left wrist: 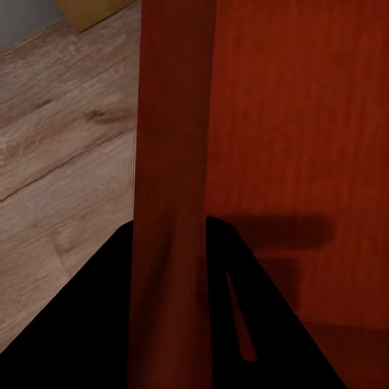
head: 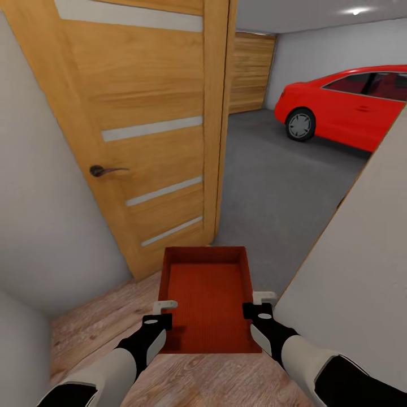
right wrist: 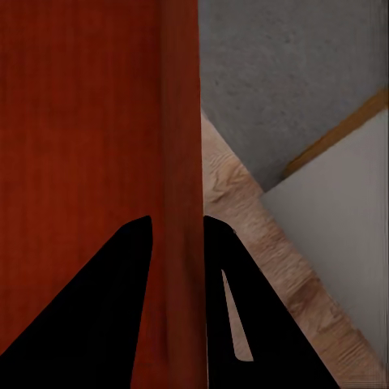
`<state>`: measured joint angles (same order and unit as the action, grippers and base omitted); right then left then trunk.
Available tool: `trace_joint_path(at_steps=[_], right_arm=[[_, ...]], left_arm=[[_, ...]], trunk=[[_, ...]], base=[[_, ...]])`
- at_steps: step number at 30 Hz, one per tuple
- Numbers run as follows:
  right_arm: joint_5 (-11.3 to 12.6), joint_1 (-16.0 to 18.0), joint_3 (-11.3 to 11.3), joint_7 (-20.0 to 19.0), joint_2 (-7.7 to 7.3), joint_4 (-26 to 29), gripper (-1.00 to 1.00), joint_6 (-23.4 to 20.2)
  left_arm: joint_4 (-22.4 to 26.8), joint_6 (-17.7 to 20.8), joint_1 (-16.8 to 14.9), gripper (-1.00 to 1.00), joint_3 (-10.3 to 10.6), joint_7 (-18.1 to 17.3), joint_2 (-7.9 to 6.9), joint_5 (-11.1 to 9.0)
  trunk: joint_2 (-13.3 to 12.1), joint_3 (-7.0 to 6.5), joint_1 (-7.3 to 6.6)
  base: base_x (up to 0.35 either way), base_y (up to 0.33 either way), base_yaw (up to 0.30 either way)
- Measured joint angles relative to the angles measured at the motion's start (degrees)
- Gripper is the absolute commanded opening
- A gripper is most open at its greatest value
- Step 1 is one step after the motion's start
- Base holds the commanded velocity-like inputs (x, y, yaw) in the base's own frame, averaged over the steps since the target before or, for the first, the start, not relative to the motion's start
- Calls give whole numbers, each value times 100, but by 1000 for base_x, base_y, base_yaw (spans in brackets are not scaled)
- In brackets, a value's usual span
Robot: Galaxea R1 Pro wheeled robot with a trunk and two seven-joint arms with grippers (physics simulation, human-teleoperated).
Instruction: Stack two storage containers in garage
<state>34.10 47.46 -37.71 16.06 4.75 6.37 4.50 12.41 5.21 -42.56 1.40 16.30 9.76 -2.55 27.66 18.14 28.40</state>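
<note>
One orange-red storage container [head: 208, 297] hangs level in front of me, open side up and empty, over the threshold between wood planks and concrete. My left gripper [head: 160, 314] is shut on its left side wall, and my right gripper [head: 257, 303] is shut on its right side wall. In the left wrist view the thin container wall [left wrist: 172, 146] runs between the black fingers of the left gripper [left wrist: 170, 231]. The right wrist view shows the right gripper [right wrist: 177, 227] clamped the same way on the other container wall [right wrist: 178, 121]. The garage floor [head: 282, 186] lies just ahead.
An open oak door [head: 141, 113] with frosted strips and a dark handle [head: 104, 170] stands close on the left. A pale wall [head: 362, 271] narrows the passage on the right. A red car [head: 350, 107] is parked far right in the garage. Light wood planks [head: 96, 322] lie below me.
</note>
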Motion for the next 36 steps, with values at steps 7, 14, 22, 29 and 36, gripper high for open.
trace_joint_path(at_steps=[7, 14, 22, 29, 36], right_arm=[[0, 0, 0, 1, 0, 0, -100, 0], [-1, -1, 1, 0, 0, 1, -100, 0], [-1, 0, 2, -5, 0, -7, -100, 0], [-5, 0, 8, -16, 0, -16, -100, 0], [-3, 1, 10, -20, 0, -22, -100, 0]], left_arm=[[0, 0, 0, -100, 0, 0, 0, 0], [0, 0, 0, -100, -1, -1, 0, 2], [-4, 0, 0, -100, -1, 3, 2, 1], [-7, 4, 1, -100, -1, 10, 5, 1], [-6, 10, 1, -100, -3, 13, 6, 6]], trunk=[[0, 0, 0], [0, 0, 0], [0, 0, 0], [0, 0, -1], [1, 0, -2]], base=[[0, 0, -242], [0, 0, -242], [0, 0, -240], [72, 92, -51], [183, 264, -2]])
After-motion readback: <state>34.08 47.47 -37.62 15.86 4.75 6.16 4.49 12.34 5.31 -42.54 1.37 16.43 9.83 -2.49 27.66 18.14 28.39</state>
